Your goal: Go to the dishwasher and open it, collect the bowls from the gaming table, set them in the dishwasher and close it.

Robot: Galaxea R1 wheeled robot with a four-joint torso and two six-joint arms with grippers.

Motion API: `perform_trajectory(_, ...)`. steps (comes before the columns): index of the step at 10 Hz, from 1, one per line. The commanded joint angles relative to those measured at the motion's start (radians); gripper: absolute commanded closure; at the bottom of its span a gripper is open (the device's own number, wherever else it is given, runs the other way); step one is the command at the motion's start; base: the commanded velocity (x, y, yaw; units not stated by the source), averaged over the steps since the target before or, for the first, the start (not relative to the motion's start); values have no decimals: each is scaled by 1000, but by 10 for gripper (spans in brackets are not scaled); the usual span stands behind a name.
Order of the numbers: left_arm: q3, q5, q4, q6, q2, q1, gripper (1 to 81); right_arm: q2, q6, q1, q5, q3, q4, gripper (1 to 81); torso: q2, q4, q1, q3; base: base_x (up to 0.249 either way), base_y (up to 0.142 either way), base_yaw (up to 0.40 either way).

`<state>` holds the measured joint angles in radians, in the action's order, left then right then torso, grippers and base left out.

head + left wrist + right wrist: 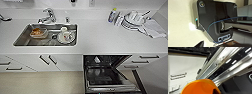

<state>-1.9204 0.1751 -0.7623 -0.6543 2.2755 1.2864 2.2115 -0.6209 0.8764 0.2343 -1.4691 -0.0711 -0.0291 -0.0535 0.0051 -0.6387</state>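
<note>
The dishwasher [111, 88] stands open under the white counter, with its door folded down and no rack pulled out over it. Its inside is dark, and a pale item sits in the upper part [97, 60]. In the right wrist view a bright orange bowl [199, 87] looms very close, and my right gripper is shut on it. Just beyond the bowl run the steel rails and edge of the dishwasher [223, 63]. In the left wrist view there is my own dark body plate and a blue cable.
A steel sink [21, 40] holding used dishes is set in the counter [100, 37] at the left, with a tap [48, 15] behind it. Stacked plates [132, 20], a bottle [112, 15] and a cloth [153, 28] lie at the back right. The white cabinet fronts [65, 62] have bar handles. The floor [37, 82] is beige.
</note>
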Motion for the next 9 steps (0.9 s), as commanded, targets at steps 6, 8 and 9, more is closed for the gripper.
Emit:
perform_trajectory(6, -414, 242, -113, 2, 326, 297, 10, 170, -177, -255, -67, -183, 11, 811, 0, 0, 0, 0, 0, 0, 0)
perform_trajectory(8, -465, 242, -126, 1, 371, 319, 10, 193, -204, -303, -67, -221, 11, 811, 0, 0, 0, 0, 0, 0, 0)
perform_trajectory(9, -485, 242, -126, 5, 386, 333, 10, 196, -226, -328, -69, -243, 11, 811, 0, 0, 0, 0, 0, 0, 0)
